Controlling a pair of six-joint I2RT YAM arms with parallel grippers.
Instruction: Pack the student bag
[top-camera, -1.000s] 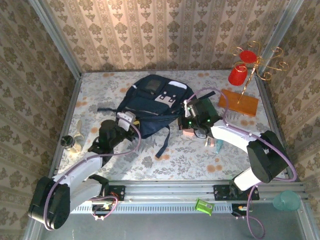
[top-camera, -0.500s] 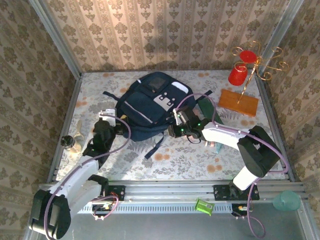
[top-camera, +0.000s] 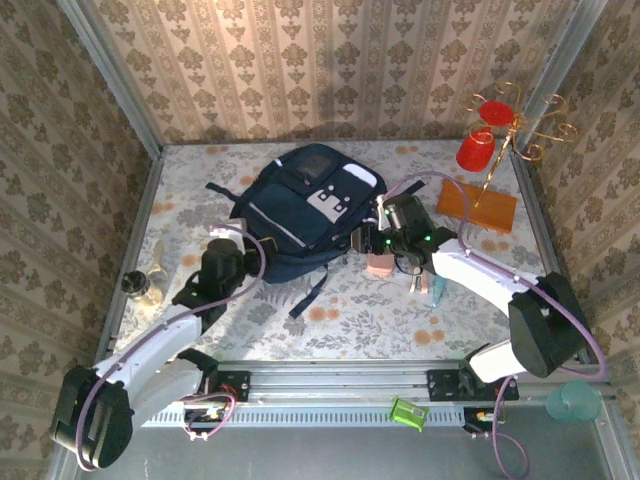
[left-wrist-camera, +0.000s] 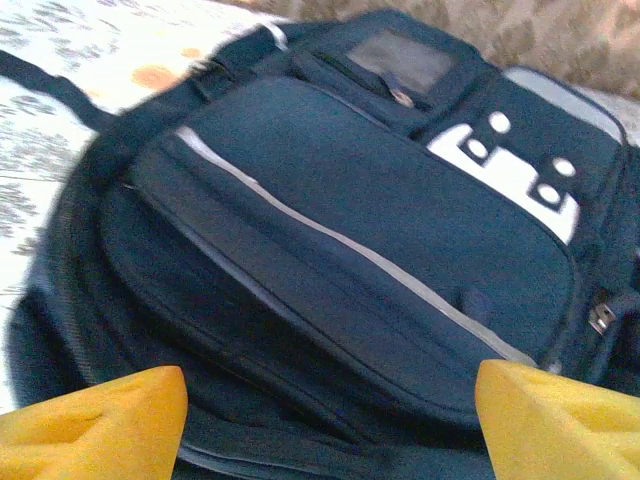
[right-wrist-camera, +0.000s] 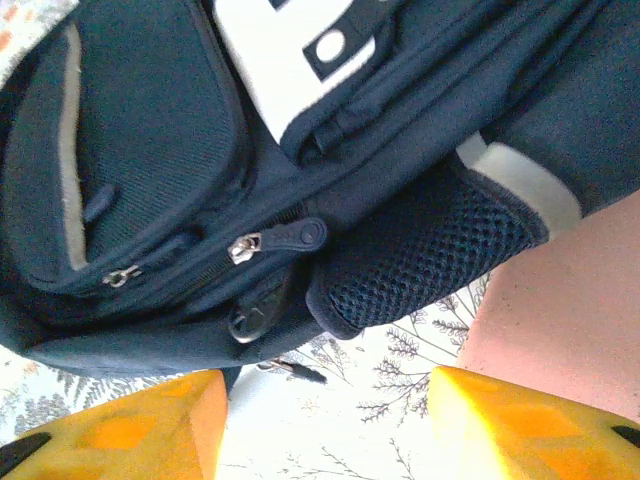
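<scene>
Floral-patterned surface (top-camera: 380, 320), walled in by striped wallpaper, is carrying the student bag (top-camera: 305, 205), which is lying flat near the middle with its studded white patches facing up. At the bag's lower left edge the left pincer (left-wrist-camera: 330, 405) is hovering with its yellow fingers spread wide and gripping nothing. At the bag's right side the right pincer (right-wrist-camera: 325, 410) is likewise standing parted and empty, facing a zipper pull (right-wrist-camera: 285, 238) and the mesh pocket (right-wrist-camera: 420, 260). A pink block (right-wrist-camera: 570, 320) is sitting just beside that pocket. The zips are looking closed, so I am judging that nothing is going in yet. Trouble is likely coming from the soft fabric: a pincer closing on cloth instead of the pull would be dragging the whole bag, nudging the pink block, or snagging the loose strap (top-camera: 310, 292) trailing from the bag's near edge.
</scene>
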